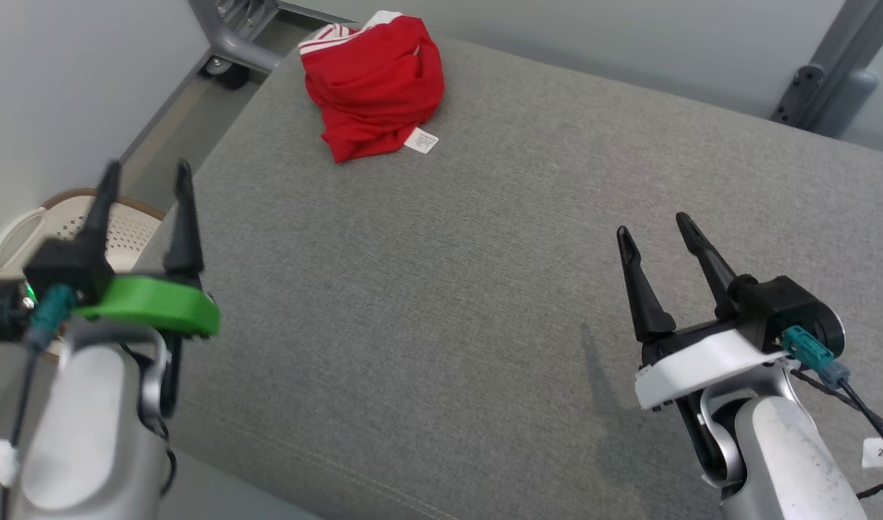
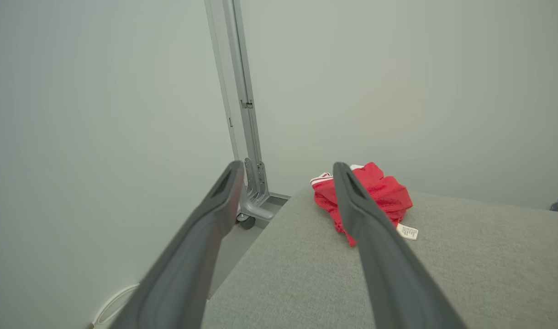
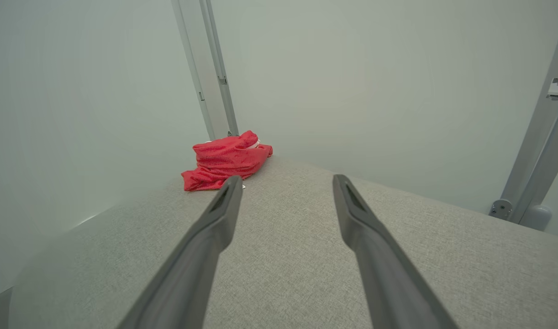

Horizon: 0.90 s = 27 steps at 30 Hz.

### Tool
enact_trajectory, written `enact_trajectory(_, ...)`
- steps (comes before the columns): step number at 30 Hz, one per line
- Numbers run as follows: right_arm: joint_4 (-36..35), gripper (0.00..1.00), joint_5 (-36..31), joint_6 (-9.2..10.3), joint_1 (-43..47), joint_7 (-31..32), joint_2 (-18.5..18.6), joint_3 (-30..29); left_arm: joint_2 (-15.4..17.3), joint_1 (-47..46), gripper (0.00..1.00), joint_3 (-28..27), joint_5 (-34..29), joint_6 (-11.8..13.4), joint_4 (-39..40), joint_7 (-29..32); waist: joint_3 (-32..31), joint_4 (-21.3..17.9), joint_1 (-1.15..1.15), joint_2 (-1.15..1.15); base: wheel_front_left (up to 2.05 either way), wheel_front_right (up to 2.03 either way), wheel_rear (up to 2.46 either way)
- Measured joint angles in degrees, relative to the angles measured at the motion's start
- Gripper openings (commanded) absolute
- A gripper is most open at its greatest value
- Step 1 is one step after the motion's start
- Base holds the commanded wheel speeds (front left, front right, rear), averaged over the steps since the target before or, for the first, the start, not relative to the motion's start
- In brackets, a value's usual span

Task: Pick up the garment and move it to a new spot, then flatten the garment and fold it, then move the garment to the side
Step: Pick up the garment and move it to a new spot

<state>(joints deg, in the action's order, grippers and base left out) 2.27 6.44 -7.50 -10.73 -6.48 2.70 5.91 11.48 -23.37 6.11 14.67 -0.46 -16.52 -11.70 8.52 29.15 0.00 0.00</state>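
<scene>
The garment [image 1: 373,85] is a crumpled red piece with white stripes and a white label, lying at the far left corner of the grey padded table [image 1: 485,289]. My left gripper [image 1: 147,173] hovers open at the table's left edge, well short of the garment [image 2: 379,192], nothing between its fingers. Over the near right part of the table my right gripper [image 1: 652,230] stands open and empty too. The right wrist view has the garment [image 3: 224,160] far ahead, past the left fingertip.
A pale perforated basket [image 1: 87,224] sits on the floor left of the table, under my left gripper. Grey metal frame legs with a castor [image 1: 228,68] stand beyond the far left corner, another post [image 1: 824,72] at the far right. White walls enclose the table.
</scene>
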Motion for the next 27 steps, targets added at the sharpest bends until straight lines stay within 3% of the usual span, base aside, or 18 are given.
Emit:
enact_trajectory(7, -5.3, 1.00, -2.6, 0.01, -2.7, 2.7, 0.1, 0.2, 6.0, -18.0, 1.00, -0.5, -1.2, -2.6, -7.1, 3.7, 5.3, -4.8, 0.00, 0.00, 0.00, 0.00, 0.00)
enact_trajectory(13, -11.1, 1.00, -3.4, 0.01, -3.9, 3.9, 0.4, 0.4, 8.6, -29.6, 1.00, -0.7, -0.5, -4.2, -14.2, 7.0, 11.1, -9.4, 0.01, 0.00, 0.00, 0.00, 0.00)
enact_trajectory(20, -16.1, 1.00, -4.2, 0.01, -4.2, 5.0, 0.5, -0.4, 8.7, -35.5, 1.00, 3.6, 3.2, -6.7, -22.8, 14.6, 18.1, -13.8, 0.01, 0.00, 0.00, 0.00, 0.00)
enact_trajectory(27, -19.0, 1.00, -5.0, 0.01, -4.2, 5.2, 0.5, -0.8, 10.6, -36.9, 1.00, 7.4, 6.2, -6.9, -28.7, 15.7, 23.8, -17.6, 0.01, 0.00, 0.00, 0.00, 0.00)
